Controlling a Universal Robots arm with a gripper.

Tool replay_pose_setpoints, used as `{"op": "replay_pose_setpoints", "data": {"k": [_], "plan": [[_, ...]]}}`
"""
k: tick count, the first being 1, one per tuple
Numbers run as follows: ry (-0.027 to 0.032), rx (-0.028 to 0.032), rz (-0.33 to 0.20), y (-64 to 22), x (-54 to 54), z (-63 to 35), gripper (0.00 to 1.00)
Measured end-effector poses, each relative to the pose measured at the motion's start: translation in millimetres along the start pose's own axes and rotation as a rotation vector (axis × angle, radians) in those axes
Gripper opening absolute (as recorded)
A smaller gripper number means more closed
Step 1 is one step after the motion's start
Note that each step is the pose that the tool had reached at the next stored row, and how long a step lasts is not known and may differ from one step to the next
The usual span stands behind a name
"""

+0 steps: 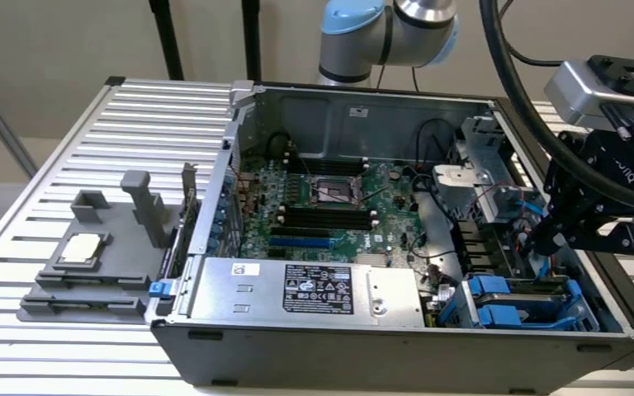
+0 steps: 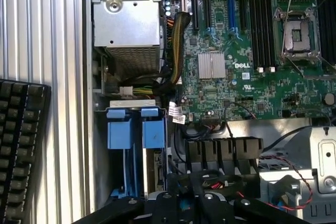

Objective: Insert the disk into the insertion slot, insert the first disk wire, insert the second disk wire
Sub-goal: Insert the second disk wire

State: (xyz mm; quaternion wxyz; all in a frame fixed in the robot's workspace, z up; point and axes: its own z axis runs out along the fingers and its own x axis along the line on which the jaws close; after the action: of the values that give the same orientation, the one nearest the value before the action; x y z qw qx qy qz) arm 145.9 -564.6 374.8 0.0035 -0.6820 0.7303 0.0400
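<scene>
Here, fingers (image 2: 197,195) too hidden to tell, above drive cage (image 2: 137,145), green motherboard (image 2: 247,51) beside, cables crowding.

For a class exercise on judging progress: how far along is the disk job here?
Done so far, it seems: the disk sits in the slot, between the blue tabs. In hand: the pincer hangs low inside the case, right beside the slot, near a blue wire. Left: both wires, as far as I can judge; no wire can be seen plugged into the disk.
</scene>
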Motion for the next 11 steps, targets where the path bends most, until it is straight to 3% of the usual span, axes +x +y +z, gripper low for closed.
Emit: {"op": "replay_pose_setpoints", "data": {"k": [2, 6, 11], "plan": [[0.0018, 0.0001, -0.001, 0.0, -0.5, 0.5, 0.16], [0.0023, 0.0001, -0.004, 1.6, -0.5, 0.5, 0.16], [-0.0004, 0.0059, -0.015, 9.0, 1.5, 0.8, 0.16]]}}
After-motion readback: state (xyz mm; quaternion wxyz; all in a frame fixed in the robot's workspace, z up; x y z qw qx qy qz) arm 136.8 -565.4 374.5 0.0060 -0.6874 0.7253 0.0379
